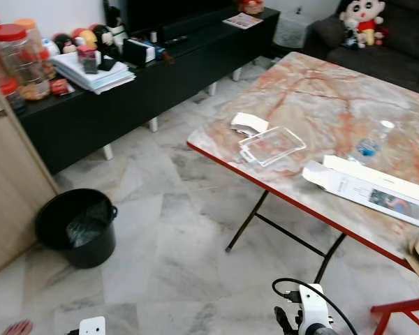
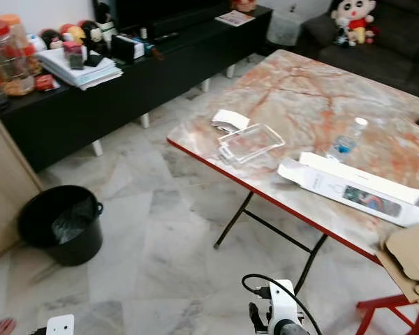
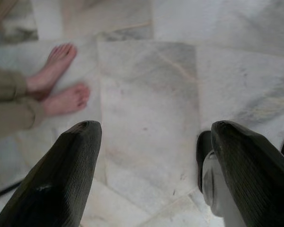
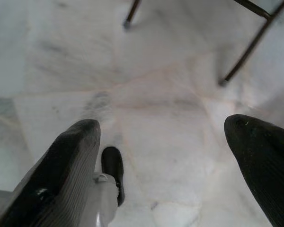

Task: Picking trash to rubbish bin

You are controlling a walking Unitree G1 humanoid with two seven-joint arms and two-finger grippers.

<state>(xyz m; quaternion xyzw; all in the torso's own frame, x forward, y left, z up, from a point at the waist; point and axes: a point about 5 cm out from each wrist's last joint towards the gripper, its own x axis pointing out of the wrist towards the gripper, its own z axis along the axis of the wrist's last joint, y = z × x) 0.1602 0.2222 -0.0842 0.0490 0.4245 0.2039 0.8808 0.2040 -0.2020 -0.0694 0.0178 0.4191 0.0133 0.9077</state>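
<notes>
- Both arms hang low over the marble floor (image 1: 167, 230); the left gripper (image 3: 151, 179) and right gripper (image 4: 165, 175) each have fingers spread wide, holding nothing.
- Ahead and right of the grippers stands the folding table (image 1: 314, 98), carrying a long white box (image 1: 370, 187), a clear plastic tray (image 1: 272, 145), a water bottle (image 1: 372, 142) and crumpled paper (image 1: 248, 123).
- Ahead and left, the black rubbish bin (image 1: 77, 227) sits on the floor.
- A person's bare feet (image 3: 61, 82) are near the left gripper.
</notes>
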